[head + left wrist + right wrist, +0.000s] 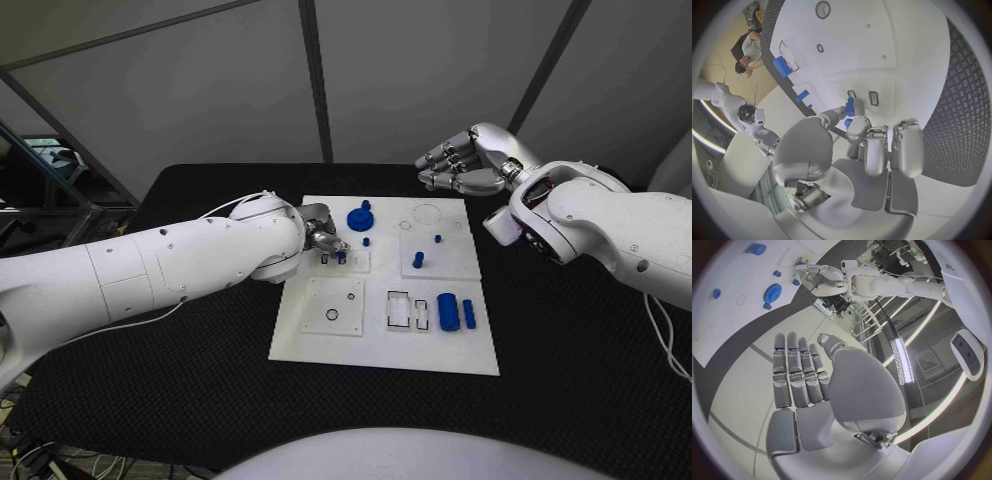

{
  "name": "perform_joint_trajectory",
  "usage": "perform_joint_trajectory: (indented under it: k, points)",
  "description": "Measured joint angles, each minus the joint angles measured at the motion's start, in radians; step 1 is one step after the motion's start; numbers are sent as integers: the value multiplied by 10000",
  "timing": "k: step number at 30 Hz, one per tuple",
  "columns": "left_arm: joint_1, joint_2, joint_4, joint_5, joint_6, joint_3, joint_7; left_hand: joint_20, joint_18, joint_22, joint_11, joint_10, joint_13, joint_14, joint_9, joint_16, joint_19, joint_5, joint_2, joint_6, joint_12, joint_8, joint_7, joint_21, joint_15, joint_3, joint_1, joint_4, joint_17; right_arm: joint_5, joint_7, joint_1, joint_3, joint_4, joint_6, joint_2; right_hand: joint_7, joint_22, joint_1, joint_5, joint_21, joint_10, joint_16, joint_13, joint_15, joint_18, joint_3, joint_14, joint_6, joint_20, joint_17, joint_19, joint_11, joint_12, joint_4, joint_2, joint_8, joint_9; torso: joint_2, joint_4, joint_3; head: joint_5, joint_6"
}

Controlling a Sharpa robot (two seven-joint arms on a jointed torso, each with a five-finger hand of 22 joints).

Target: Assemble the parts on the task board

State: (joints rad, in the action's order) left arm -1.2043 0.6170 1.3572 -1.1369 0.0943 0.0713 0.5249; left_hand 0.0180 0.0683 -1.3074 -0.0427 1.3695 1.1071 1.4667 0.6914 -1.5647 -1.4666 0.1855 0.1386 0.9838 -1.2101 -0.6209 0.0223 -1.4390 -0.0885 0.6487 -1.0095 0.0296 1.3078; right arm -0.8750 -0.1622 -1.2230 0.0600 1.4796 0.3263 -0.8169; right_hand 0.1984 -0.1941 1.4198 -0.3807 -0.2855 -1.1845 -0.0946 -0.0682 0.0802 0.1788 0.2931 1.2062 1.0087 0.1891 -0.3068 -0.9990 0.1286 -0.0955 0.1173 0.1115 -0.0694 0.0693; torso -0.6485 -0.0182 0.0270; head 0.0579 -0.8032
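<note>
The white task board (387, 345) lies in the middle of the black table. My left hand (320, 238) is over the board's left side and pinches a small blue part (850, 107) between thumb and a finger, just above two small slots (874, 98). A blue gear (361, 218) stands on the far part of the board, and a short blue peg (418, 259) stands to its right. Two blue blocks (449, 312) lie near the right edge. My right hand (464, 166) hangs raised beyond the board's far edge, its fingers (798, 375) side by side with nothing in them.
A square inset with a small ring hole (332, 314) and rectangular cutouts (400, 308) sit on the board's near half. Black table (173, 370) surrounds the board. My left forearm (159, 268) reaches in across the table's left side.
</note>
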Motion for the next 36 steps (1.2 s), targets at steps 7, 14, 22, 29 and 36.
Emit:
perform_joint_trajectory:
  k: [7, 14, 22, 29, 36]
  points:
    - [-2, 0, -6, -16, -72, -2, -5, 0, 0, 0, 0, 0, 15, -13, -27, 0, 0, 0, 184, 10, 0, 2, -64, 0, -14, -17, 132, -150, 0, 0, 0, 0, 0, -7, -3, 12, 0, 0, 0, 0, 0, 0, 0, 0, 0, 0, 0, 0, 0, 0, -1, 0, 0, 0, 0, 0, 0, 0, 0, 0, -2, 17, -7]
    - [2, 0, -7, -20, -170, 5, -7, 0, 0, 0, 0, -1, 29, -39, -65, 0, 0, 3, 240, 9, -25, 2, -66, 0, -39, -257, 186, 6, 0, 0, -1, 1, 0, -10, -4, 15, 0, -1, 0, 0, 0, 0, 0, 0, 0, 0, 0, 0, 0, 0, -1, 0, 0, 0, 0, 0, 0, 0, 0, 0, -2, 14, -7]
    - [15, 0, -3, -22, -258, 14, 0, 0, -1, 0, -1, -1, 41, -39, -74, 0, 0, 3, 317, 44, -51, 3, -102, 0, -42, -407, 185, 48, 0, 0, 0, 1, 0, -9, -4, 11, 0, -1, 0, 0, 0, 0, 0, 0, 0, 0, 0, 0, 0, 0, -1, 0, 0, 0, 0, 0, 0, 0, -3, 9, 1, -5, -7]
    - [20, -7, -48, -24, -311, 17, 2, 0, 0, 0, -2, -2, 40, -39, -116, 0, 0, 3, 317, 45, -51, 2, -101, 0, -43, -712, 184, 189, 0, 0, 0, 1, 0, -6, -5, 12, 0, 15, 0, -48, 0, 0, 0, 0, 0, 0, 29, 0, 0, 0, -2, 0, 0, 0, 29, 0, 0, 0, -3, 9, 1, -7, -7]
    - [20, -11, -97, -25, -332, 18, 2, 0, 0, 0, -2, -1, 39, -39, -140, 0, 0, 2, 313, 117, -51, 41, -100, 0, -43, -1013, 181, 352, 0, 0, 0, 1, 0, -6, -5, 20, 0, 14, 0, -49, 0, 0, 0, 0, 0, -1, 29, 0, 0, 0, -2, 0, 0, 0, 29, 0, 0, 0, -3, 9, 0, -3, -12]
